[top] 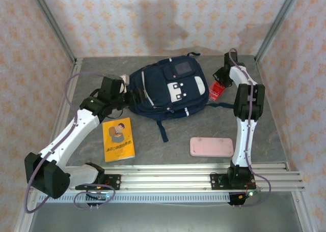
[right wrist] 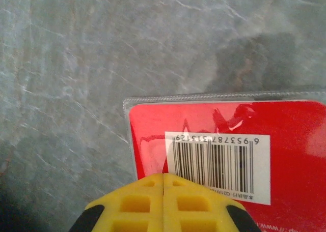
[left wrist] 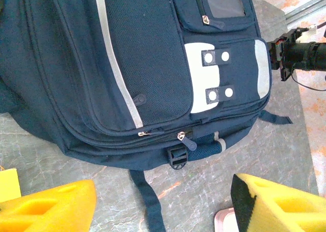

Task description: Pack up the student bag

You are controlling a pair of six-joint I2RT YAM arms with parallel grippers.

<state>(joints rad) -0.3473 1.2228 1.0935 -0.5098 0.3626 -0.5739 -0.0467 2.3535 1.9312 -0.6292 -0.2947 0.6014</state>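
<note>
Bright, even light — soft shadows, glare on red packet (right wrist: 229,120)

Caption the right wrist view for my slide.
Shut right pincer above a red barcoded packet on the grey table.

The far centre of the table (top: 168,153) is blocked by the student bag (top: 163,89). Open passage is found near, between the yellow book (top: 118,139) and the pink case (top: 211,147).

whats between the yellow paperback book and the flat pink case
Top view: a dark strap of the navy fabric backpack trails onto bare grey table between them.
</note>
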